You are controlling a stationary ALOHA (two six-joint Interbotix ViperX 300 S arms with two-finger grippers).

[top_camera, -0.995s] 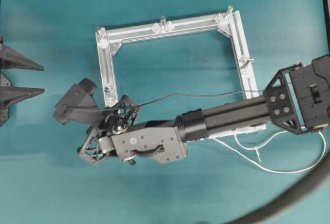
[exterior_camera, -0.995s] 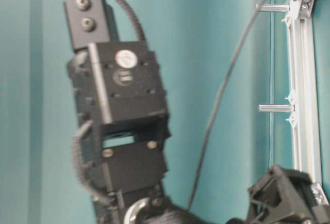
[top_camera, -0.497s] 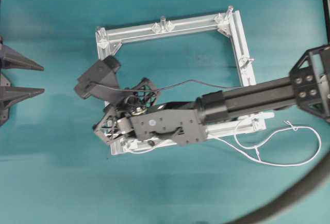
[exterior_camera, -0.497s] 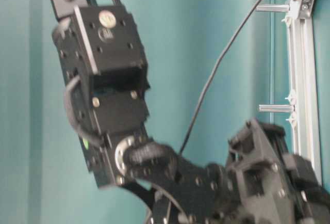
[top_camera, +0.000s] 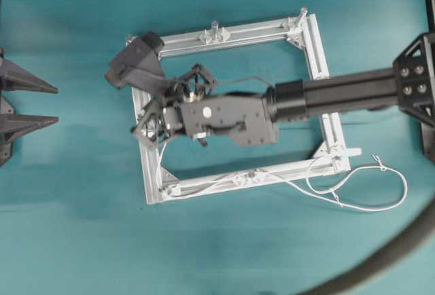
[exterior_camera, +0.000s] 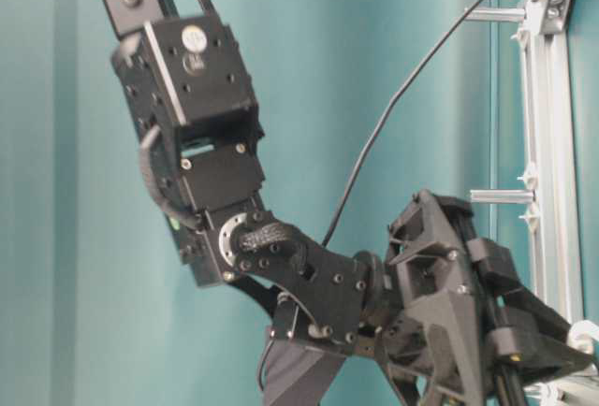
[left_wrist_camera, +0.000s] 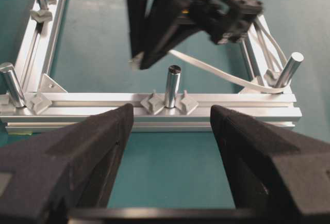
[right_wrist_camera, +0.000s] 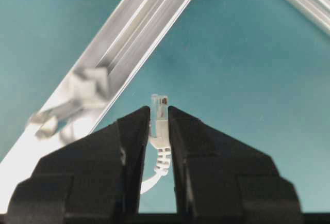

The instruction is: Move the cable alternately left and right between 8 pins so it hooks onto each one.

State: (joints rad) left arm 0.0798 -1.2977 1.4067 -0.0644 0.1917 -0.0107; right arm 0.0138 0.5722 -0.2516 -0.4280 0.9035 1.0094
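The square aluminium frame lies flat with short pins such as the pins on its top rail. My right gripper hangs by the middle of the frame's left rail, shut on the cable's plug. From there the white cable slants down to the foot of a corner pin. It then follows the bottom rail and ends in a loose loop on the right. My left gripper rests open at the left edge, facing the left rail's middle pin with nothing between its fingers.
The right forearm stretches across the frame from the right. A thick dark hose curves through the bottom right corner. Two more pins stick out of the frame in the table-level view, beside the black arm.
The right arm swung from below the frame's lower-left corner up along the left rail toward its middle, carrying the plug. The cable's slack loop on the right shifted. The left gripper stayed still.
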